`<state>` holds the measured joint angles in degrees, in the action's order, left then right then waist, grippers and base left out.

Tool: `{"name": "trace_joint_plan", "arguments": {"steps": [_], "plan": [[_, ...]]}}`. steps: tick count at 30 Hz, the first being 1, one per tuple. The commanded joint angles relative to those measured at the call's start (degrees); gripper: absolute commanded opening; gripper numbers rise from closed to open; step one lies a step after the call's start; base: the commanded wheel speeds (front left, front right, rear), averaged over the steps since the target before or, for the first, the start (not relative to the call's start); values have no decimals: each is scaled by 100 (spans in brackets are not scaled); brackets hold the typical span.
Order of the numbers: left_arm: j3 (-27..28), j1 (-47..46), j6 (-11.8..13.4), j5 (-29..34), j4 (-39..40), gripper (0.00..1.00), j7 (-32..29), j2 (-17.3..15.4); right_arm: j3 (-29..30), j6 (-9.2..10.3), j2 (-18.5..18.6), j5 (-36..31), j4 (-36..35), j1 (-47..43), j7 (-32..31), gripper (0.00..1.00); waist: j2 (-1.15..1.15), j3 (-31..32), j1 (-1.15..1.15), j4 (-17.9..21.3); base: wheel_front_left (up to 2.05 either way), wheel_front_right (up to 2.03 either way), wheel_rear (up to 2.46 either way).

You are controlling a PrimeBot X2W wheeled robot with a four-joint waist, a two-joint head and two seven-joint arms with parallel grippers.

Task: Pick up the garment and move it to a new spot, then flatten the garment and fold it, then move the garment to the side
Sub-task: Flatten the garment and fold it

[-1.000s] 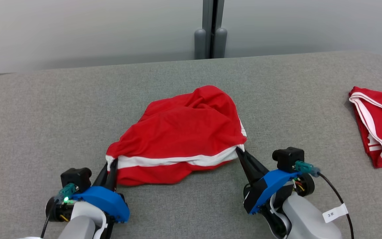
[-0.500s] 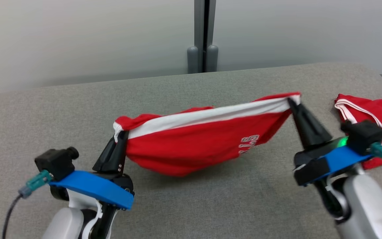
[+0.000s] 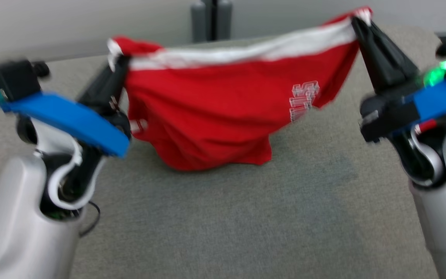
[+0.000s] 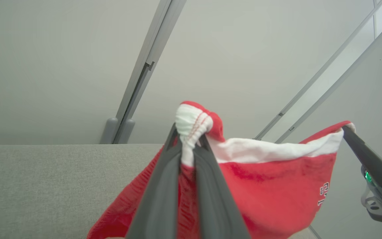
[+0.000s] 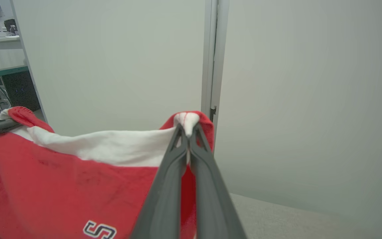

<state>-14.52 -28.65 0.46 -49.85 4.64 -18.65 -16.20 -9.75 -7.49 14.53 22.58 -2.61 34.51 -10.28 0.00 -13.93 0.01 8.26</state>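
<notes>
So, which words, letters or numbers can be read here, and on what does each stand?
"S": one white letter on the red garment, at the bottom edge of the right wrist view.
Head view: white lettering on the same garment, too blurred to read.
Left wrist view: sideways characters near the garment's edge, too small to read.

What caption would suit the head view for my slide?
Left gripper and right gripper each pinch a corner of the red garment, stretched between them above the grey surface.
</notes>
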Motion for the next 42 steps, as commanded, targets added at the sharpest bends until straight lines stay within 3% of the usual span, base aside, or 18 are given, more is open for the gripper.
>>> {"name": "trace_joint_plan", "arguments": {"steps": [1, 5, 9, 16, 22, 30, 33, 39, 42], "plan": [[56, -151, 27, 24, -63, 0, 3, -28, -32, -1, -73, 107, 78, 232, 61, 0, 0, -105, -1, -34, 0, 0, 0], [271, -1287, 101, 249, -743, 0, 178, -77, -322, -1, -127, 348, 1255, 1621, 402, 0, 0, -506, -1, 93, 0, 0, 0], [417, -2331, 69, 447, -1461, 0, 616, 30, -257, 0, -272, 567, 2205, 2810, 1176, 0, 0, -736, -1, 77, 0, 0, 0], [552, -3217, -248, 614, -2290, 0, 1491, 138, -325, 5, -254, 497, 3229, 3751, 2310, 0, 0, -771, -1, 100, 0, 0, 0], [279, -2415, -678, 615, -2774, 0, 2253, 243, -1110, 3, -128, 674, 3688, 3041, 2441, 0, 0, -747, -1, 110, 0, 0, 0], [-486, -369, -801, 792, -3537, 0, 3167, 297, -2401, 0, 307, 1426, 4009, 1438, 1928, 0, 0, -496, -1, -9, 0, 0, 0], [-851, 377, -810, 641, -3566, 0, 3224, 336, -2449, 1, 477, 1533, 4078, 958, 1819, 0, 0, -303, -1, -53, 0, 0, 0], [-1498, 1530, -788, 351, -3137, 0, 3055, -57, -2358, 6, 794, 1401, 3994, -19, 1073, 0, 0, 199, -1, -201, 0, 0, 0], [-1837, 1989, -787, 216, -2586, 0, 2726, -420, -2227, 5, 916, 1273, 3575, -588, 458, 0, 0, 407, -1, -272, 0, 0, 0]]}}
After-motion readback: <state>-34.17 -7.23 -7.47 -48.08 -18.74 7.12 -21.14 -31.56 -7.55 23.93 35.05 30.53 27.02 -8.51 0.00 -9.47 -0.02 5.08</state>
